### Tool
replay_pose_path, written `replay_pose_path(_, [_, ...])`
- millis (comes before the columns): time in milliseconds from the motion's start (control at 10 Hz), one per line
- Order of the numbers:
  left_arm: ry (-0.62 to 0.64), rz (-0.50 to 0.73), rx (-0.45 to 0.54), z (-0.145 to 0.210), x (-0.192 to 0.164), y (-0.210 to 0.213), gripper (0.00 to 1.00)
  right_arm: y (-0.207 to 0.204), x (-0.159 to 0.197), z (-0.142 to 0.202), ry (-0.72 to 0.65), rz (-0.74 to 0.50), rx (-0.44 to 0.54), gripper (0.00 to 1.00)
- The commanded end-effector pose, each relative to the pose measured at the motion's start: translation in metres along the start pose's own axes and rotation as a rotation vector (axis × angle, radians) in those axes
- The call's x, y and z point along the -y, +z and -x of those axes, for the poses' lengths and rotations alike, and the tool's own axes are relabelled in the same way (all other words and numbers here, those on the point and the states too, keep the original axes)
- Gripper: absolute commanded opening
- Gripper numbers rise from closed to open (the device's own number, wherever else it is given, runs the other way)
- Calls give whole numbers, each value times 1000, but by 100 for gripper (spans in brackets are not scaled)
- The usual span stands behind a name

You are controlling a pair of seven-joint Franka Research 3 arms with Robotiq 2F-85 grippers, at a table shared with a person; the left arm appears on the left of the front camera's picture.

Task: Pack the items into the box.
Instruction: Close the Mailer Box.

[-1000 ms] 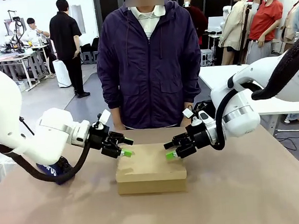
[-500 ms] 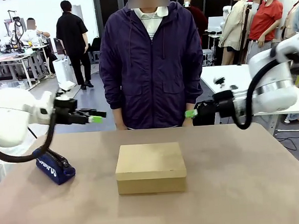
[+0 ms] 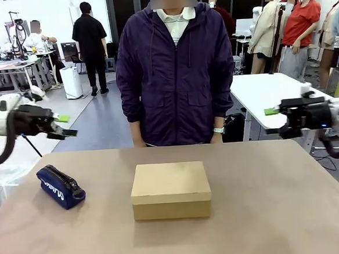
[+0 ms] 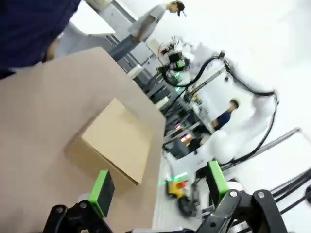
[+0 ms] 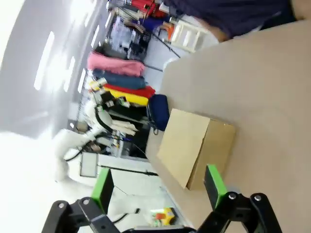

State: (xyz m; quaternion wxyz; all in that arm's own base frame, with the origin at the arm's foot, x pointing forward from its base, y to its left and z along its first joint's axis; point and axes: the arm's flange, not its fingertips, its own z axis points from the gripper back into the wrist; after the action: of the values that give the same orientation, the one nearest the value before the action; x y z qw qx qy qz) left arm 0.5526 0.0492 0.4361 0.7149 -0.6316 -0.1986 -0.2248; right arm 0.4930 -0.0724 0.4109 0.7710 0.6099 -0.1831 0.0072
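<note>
Right now the box (image 3: 171,190) is sitting shut in the middle of the bench (image 3: 280,212), its flap lid lying flat, with nothing resting on top of it. From outside there is no telling whether the items are lying inside — the lid is hiding everything — so one risk is that the packing is being judged finished on a closed lid alone. Nothing seems to be fastening the flap, so it is likely free to spring up if the box is nudged.

Off to the box's left, well apart from it, a navy zip pouch (image 3: 61,187) is lying on the bench; any further reach could be mistaking it for an item and dragging it in.

Farther out, the left tool (image 3: 62,126) and the right tool (image 3: 272,121) are hovering clear of the bench at opposite sides, both with jaws spread wide and gripping nothing. A person in a dark purple jacket (image 3: 178,80) is standing close at the far edge — a wide arm swing toward the middle could be coming near them.
</note>
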Motion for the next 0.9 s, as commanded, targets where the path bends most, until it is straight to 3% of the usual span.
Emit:
replay_pose_path(0, [211,-15,107,-16,-14,24,100,27,9,1,-79,-49,103,100])
replay_pose_path(100, [299,36,127,-19,-26,26,100,19,22,-4,-62,12,113,100])
replay_pose_path(200, [113,-12,42,-2,-8,22,100,26,8,3,-52,-13,44,100])
replay_pose_path(800, [113,-12,42,-2,-8,22,100,26,8,3,-52,-13,44,100])
